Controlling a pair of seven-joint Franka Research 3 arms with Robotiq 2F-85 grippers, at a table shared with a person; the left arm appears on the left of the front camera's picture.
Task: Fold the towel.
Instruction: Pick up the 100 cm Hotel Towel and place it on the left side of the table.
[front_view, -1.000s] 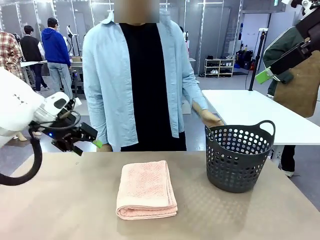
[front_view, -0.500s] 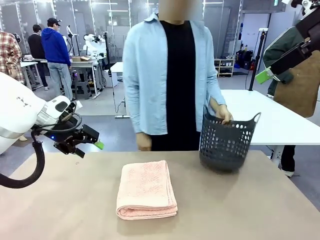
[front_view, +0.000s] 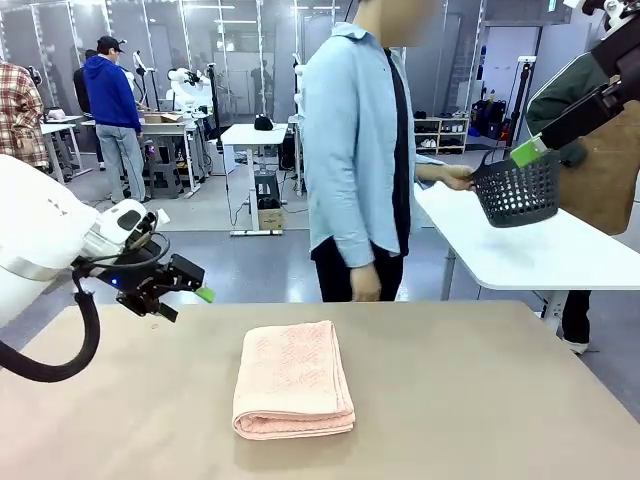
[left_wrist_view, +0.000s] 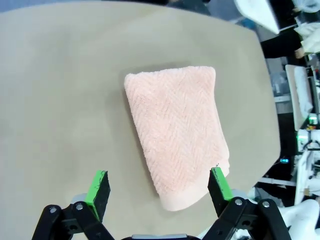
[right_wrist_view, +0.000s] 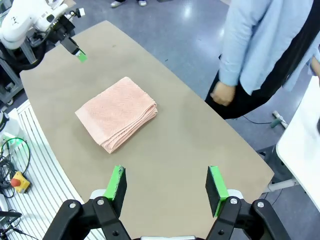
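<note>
The pink towel (front_view: 293, 378) lies folded into a thick rectangle on the tan table (front_view: 480, 400), a little left of centre. It also shows in the left wrist view as the towel (left_wrist_view: 177, 132) and in the right wrist view as the towel (right_wrist_view: 117, 114). My left gripper (front_view: 195, 288) hovers open above the table's far left edge, apart from the towel, and its own view shows the left gripper (left_wrist_view: 158, 177) with nothing between the fingers. My right gripper (front_view: 530, 150) is raised high at the right, and the right gripper (right_wrist_view: 166, 174) stands open and holds nothing.
A person in a light blue shirt (front_view: 355, 150) stands at the far side, turned right, holding a dark basket (front_view: 518, 190) above a white table (front_view: 520, 250). Their other hand (front_view: 365, 285) hangs near my table's far edge. Cables and a red button (right_wrist_view: 17, 182) lie beside the table.
The person lifted the dark basket off my table and carried it right, over the white table. My left gripper drifted slightly right and down. The towel stayed put.
</note>
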